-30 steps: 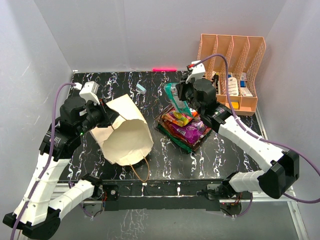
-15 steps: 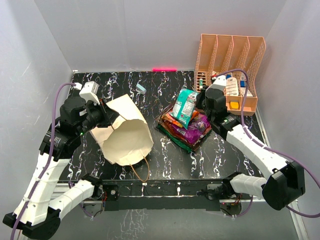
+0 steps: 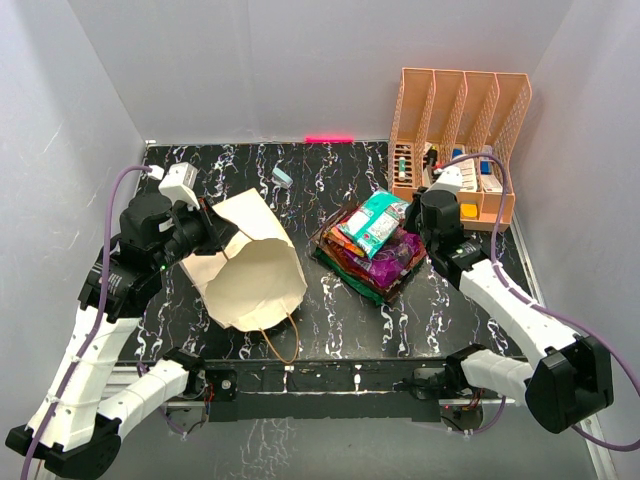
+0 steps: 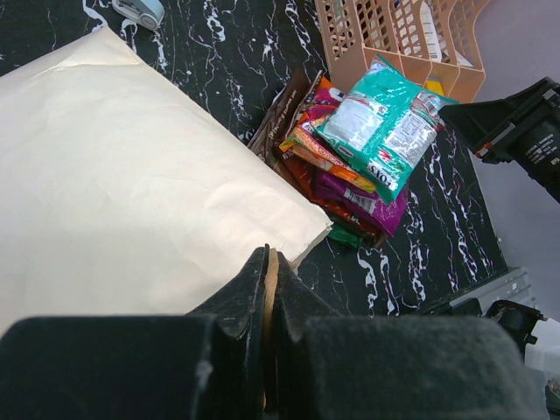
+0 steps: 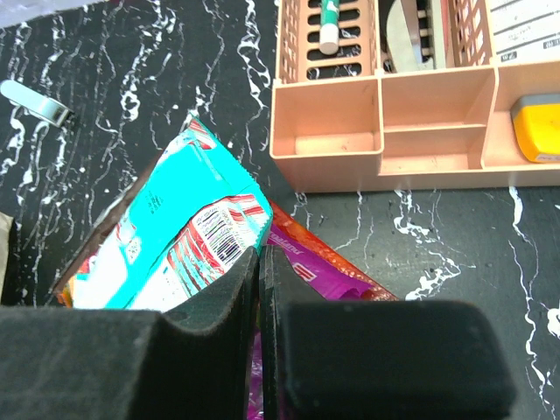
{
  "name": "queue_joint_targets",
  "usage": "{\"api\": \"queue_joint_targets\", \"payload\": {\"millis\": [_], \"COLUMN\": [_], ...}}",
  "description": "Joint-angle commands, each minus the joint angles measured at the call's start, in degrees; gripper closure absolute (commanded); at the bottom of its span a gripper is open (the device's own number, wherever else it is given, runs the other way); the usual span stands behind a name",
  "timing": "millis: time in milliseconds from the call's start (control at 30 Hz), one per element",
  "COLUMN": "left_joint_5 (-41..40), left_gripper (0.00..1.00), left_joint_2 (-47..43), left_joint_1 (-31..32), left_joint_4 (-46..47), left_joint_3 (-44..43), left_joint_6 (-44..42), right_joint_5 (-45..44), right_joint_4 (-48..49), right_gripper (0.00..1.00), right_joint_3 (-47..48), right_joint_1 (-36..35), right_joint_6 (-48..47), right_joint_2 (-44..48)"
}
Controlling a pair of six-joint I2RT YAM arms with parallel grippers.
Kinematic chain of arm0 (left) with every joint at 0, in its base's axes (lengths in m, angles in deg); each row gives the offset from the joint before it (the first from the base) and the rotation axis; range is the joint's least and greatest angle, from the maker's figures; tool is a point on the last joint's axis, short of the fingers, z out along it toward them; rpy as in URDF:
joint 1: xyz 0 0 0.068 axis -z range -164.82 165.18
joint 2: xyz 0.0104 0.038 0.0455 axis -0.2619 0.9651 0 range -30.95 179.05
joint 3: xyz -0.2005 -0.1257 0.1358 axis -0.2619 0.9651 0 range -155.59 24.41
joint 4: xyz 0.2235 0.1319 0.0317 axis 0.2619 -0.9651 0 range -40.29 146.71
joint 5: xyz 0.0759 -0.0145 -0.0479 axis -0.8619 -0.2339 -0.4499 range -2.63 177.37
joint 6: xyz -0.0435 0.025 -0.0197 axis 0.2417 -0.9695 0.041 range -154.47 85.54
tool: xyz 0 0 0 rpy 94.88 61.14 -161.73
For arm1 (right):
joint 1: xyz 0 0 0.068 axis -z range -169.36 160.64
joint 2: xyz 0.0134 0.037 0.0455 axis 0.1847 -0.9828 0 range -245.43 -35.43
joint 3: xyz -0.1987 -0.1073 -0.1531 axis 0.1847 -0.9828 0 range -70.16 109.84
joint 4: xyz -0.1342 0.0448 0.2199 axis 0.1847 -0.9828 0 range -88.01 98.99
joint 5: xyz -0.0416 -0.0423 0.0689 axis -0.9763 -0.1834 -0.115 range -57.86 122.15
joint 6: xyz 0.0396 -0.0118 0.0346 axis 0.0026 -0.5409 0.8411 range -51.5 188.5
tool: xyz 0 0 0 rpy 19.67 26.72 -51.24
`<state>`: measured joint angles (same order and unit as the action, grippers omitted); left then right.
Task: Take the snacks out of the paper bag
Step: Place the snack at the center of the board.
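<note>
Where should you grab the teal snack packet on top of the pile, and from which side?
Pinch its thin edge on the side facing the orange rack, coming in from the right. The teal packet lies flat on top of the pile, so probably only its rim can be pinched. The right gripper is shut on that edge.

Orange divided rack (image 3: 462,110) at far right, small light-blue block (image 3: 282,177) on marbled table (image 3: 330,320)

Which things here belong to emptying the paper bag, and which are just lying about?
Job: paper bag, pinched by left gripper; teal packet, pinched by right gripper; pile of packets under it.
Lying about: orange rack, light-blue block, pink strip.
</note>
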<state>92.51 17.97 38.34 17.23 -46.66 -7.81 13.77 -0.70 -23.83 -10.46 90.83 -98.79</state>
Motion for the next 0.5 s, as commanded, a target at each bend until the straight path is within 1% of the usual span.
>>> {"api": "queue_joint_targets", "payload": {"millis": [0,167,300,467], "left_joint_5": [0.57,-0.02,0.19,0.48], "left_gripper": [1.00,1.00,1.00,1.00], "left_joint_2": [-0.59,-1.06,-1.29,-1.33], "left_joint_1": [0.09,0.07,0.13,0.13], "left_joint_4": [0.34,-0.34,-0.31,-0.31], "left_joint_3": [-0.14,-0.58,-0.09,-0.42], "left_joint_6": [-0.02,-0.02,-0.01,0.06], "right_joint_5": [2.04,2.75,4.52,2.67], "right_joint_4": [1.13,1.08,1.79,2.49], "right_gripper": [0.93,0.93,0.93,0.93], "right_joint_3": [-0.94,-4.08,-7.36,-11.28], "right_joint_1": [1.32,2.49,2.72,2.93], "right_joint_6": [-0.78,-0.16,2.15,3.16], "right_joint_2": [1.87,3.24,4.77,6.66]}}
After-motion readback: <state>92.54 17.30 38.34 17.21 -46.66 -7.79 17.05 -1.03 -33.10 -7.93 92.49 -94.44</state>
